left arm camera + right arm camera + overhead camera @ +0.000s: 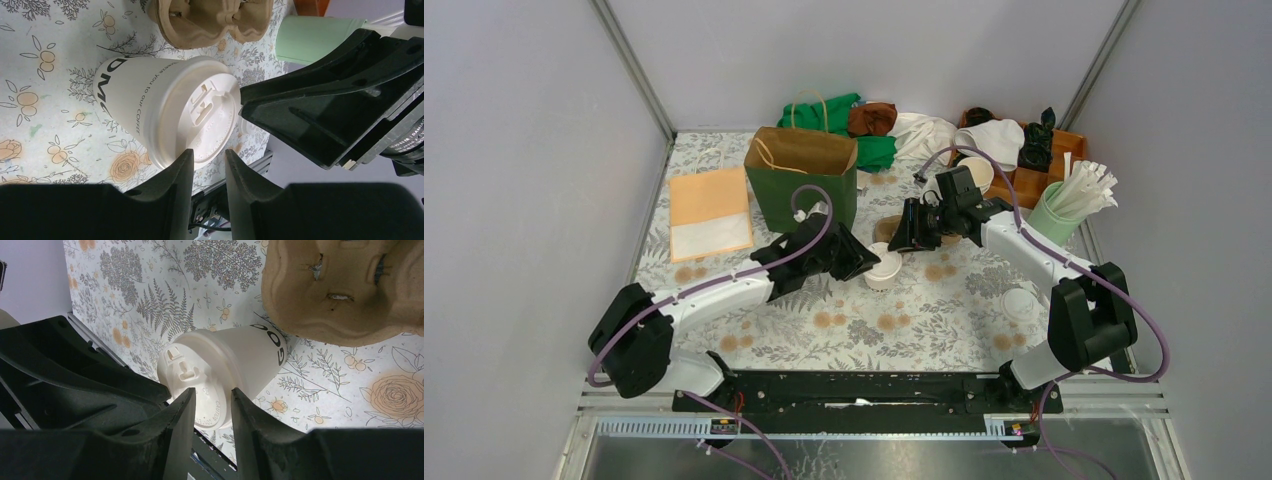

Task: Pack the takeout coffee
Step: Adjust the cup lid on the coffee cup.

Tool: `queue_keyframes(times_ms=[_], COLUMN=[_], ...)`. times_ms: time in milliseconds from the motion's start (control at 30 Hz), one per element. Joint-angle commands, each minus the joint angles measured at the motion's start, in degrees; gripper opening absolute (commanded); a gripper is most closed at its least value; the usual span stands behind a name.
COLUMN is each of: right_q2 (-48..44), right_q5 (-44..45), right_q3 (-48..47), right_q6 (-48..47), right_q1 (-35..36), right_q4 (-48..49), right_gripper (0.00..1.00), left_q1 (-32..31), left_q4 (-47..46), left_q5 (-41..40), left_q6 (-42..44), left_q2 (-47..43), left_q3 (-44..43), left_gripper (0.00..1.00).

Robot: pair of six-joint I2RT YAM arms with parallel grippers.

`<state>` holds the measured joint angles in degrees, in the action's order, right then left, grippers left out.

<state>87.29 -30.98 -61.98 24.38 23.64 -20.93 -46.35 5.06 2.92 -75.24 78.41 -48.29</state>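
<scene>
Looking down from overhead, the takeout coffee (884,268) stands upright mid-table on the flowered cloth (924,320), near the green paper bag (804,185), with both arms' heads crowding it so closely that their fingers are lost in black plastic. The wrist cameras fill that in. The left gripper (208,152) has its jaws a narrow way apart with nothing between them, the tips right at the lid's rim. The right gripper (213,390) stands the same way on the opposite side. I can't tell whether either one touches the lid. The brown pulp carrier (345,290), mostly hidden from above, shows just beside the cup's base, though its edges are cut off. The cup's dark lettering is only partly readable. The left wrist view also catches part of the mint-green holder (320,37), and the overhead view shows more of the white sticks in it.
</scene>
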Motion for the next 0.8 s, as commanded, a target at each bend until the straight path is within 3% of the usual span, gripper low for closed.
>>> queue_keyframes(times_ms=[0, 433, 767], right_q2=[0.69, 1.22, 1.13], right_q5=[-0.31, -0.11, -0.15], right_q3=[-2.01, -2.01, -1.92], right_q6=[-0.76, -0.74, -0.75], right_q1=[0.61, 0.56, 0.66], right_q4=[-1.13, -1.33, -1.33], right_gripper=[0.39, 0.39, 0.39], left_q1=[0.29, 0.21, 0.21], left_q4=[0.04, 1.04, 1.0], left_q5=[0.3, -0.46, 0.29], left_q6=[0.67, -1.09, -0.85], left_q2=[0.14, -5.82, -3.17], left_q3=[-2.64, 1.15, -0.31], left_gripper=[0.34, 0.37, 0.37])
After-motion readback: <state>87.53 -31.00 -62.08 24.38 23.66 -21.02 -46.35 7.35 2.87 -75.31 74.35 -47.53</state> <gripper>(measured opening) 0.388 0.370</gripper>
